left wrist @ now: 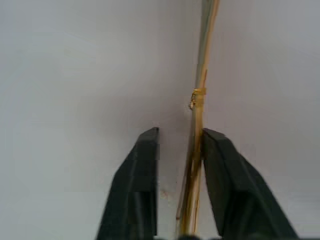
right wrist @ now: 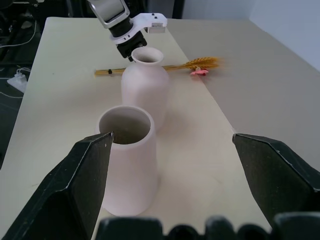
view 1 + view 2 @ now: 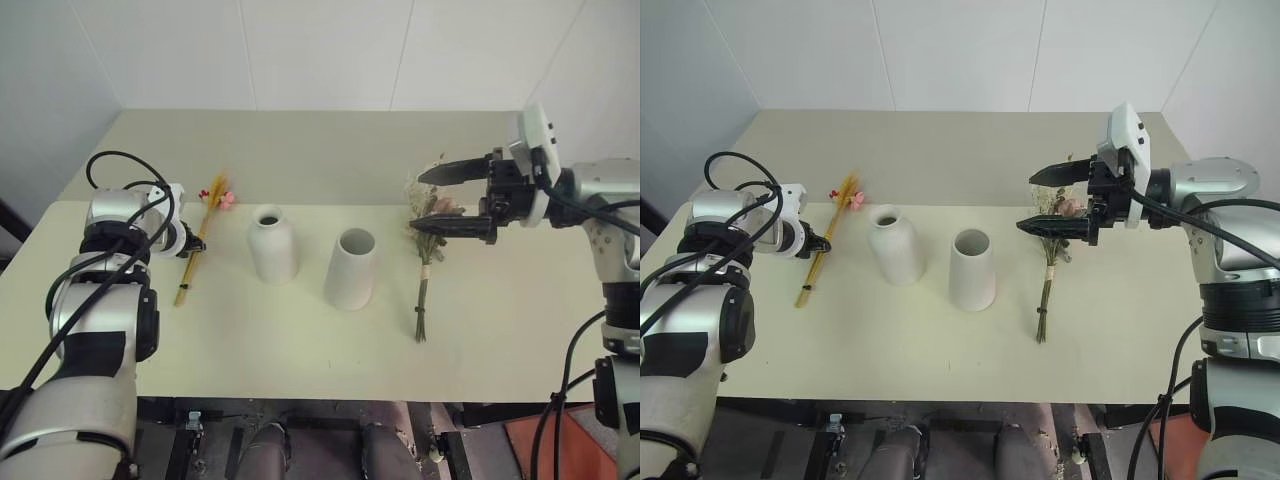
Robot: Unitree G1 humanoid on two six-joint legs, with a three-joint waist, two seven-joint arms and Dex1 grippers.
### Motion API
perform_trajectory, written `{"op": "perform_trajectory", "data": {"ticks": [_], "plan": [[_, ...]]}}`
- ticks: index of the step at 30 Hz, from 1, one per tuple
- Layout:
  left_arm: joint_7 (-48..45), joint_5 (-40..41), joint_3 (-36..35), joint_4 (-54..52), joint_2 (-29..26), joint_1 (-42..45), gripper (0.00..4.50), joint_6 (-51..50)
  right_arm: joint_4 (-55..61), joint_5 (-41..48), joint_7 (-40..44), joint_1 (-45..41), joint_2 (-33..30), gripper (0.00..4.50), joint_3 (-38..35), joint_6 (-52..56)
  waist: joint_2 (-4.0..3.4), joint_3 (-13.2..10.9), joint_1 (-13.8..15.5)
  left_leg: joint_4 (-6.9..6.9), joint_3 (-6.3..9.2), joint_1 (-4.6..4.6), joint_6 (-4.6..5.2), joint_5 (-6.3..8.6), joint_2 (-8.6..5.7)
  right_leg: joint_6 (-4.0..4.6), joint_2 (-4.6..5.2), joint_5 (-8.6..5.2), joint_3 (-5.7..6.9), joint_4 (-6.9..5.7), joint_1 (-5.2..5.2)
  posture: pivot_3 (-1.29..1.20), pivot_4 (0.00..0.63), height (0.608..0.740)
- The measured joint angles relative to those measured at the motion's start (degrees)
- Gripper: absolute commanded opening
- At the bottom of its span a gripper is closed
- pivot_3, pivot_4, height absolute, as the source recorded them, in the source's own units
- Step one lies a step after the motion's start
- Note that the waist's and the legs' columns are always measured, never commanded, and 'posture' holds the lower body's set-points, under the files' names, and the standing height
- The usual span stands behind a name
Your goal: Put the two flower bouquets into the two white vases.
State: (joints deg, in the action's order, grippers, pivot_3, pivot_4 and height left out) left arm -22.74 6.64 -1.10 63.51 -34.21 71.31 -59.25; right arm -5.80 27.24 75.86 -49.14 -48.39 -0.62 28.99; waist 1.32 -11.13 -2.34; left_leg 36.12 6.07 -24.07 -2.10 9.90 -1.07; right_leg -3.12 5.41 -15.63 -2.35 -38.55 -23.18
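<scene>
The slim wheat bouquet (image 3: 200, 240) lies flat on the table left of the vases, its pink blossoms at the far end. My left gripper (image 3: 190, 246) is down at its stalks. In the left wrist view the stalks (image 1: 199, 125) sit between the two narrowed fingers, against one finger and with a gap to the other. The bottle-shaped white vase (image 3: 272, 245) and the tapered wide-mouthed vase (image 3: 351, 268) stand upright mid-table. The rose bouquet (image 3: 425, 270) lies to their right. My right gripper (image 3: 416, 202) hangs wide open in the air over its flower head, holding nothing.
The beige table (image 3: 500, 330) meets white walls at the back and left. Black cables loop over my left arm (image 3: 110, 170). There is free surface in front of the vases and along the far side.
</scene>
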Motion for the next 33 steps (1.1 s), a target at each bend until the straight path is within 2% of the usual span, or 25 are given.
{"op": "perform_trajectory", "data": {"ticks": [2, 8, 11, 15, 20, 26, 33], "plan": [[-0.56, 0.01, -0.08, -0.05, -0.01, 0.04, 0.05, -0.04, 0.05, 0.0, -0.13, 0.05, 0.0, 4.5, 0.0, 0.0, 0.0, 0.0, -0.05, 0.03, 0.0, -0.02, 0.0, 0.0, -0.01, -0.01, 0.0, 0.0, 0.0, 0.0, 0.0, 0.0, 0.15, 0.74], [-0.88, 1.01, -3.71, -3.48, -0.81, -0.17, 0.05, 0.93, 0.15, 0.03, -0.59, 0.2, 0.03, 4.5, -0.01, -0.01, 0.01, 0.0, -0.24, 0.04, 0.01, -0.1, 0.0, 0.0, 0.0, -0.01, 0.0, 0.01, 0.01, 0.0, -0.09, 0.0, 0.15, 0.74], [-4.45, 5.08, -8.89, -14.61, -2.83, -4.85, 0.05, 3.87, 0.3, 0.13, -0.99, 0.59, 0.2, 4.5, -0.19, -0.01, 0.0, 0.0, -0.69, -0.01, 0.02, -0.1, 0.0, 0.0, 0.03, -0.01, 0.0, 0.01, -0.01, 0.01, -0.12, 0.0, 0.15, 0.74], [-12.5, 14.13, -16.95, -34.19, -4.38, -17.23, 0.05, 6.32, 0.71, 0.54, -1.34, 1.59, 0.17, 4.5, -0.73, 0.0, 0.0, 0.0, -1.15, -0.02, 0.02, -0.1, -0.01, 0.0, 0.04, 0.01, 0.0, 0.02, -0.04, -0.04, -0.16, 0.0, 0.15, 0.74], [-19.79, 23.15, -23.38, -47.97, -5.25, -24.62, 0.05, 8.18, 1.88, 0.99, -2.25, 3.33, 0.22, 4.5, -1.04, 0.21, 0.0, 0.0, -0.85, 0.14, 0.02, -0.08, -0.01, -0.01, 0.04, 0.02, 0.0, 0.02, -0.03, -0.11, -0.09, 0.0, 0.15, 0.74], [-27.29, 32.1, -26.75, -51.56, -7.14, -23.93, 0.05, 8.54, 3.8, 1.18, -3.59, 4.86, 0.21, 4.5, -2.22, 0.46, 0.0, 0.0, -0.21, 0.17, 0.02, -0.01, -0.01, -0.01, 0.04, 0.01, -0.01, 0.02, -0.01, -0.11, 0.0, 0.0, 0.15, 0.74], [-33.72, 37.92, -26.22, -51.26, -7.92, -18.47, 0.05, 8.94, 6.35, 2.2, -5.11, 7.31, 0.13, 4.5, -3.34, 1.47, 0.01, 0.0, -0.18, 0.18, 0.02, -0.02, -0.01, 0.0, 0.04, 0.01, -0.02, 0.02, -0.01, -0.1, 0.0, 0.0, 0.15, 0.74]]}}
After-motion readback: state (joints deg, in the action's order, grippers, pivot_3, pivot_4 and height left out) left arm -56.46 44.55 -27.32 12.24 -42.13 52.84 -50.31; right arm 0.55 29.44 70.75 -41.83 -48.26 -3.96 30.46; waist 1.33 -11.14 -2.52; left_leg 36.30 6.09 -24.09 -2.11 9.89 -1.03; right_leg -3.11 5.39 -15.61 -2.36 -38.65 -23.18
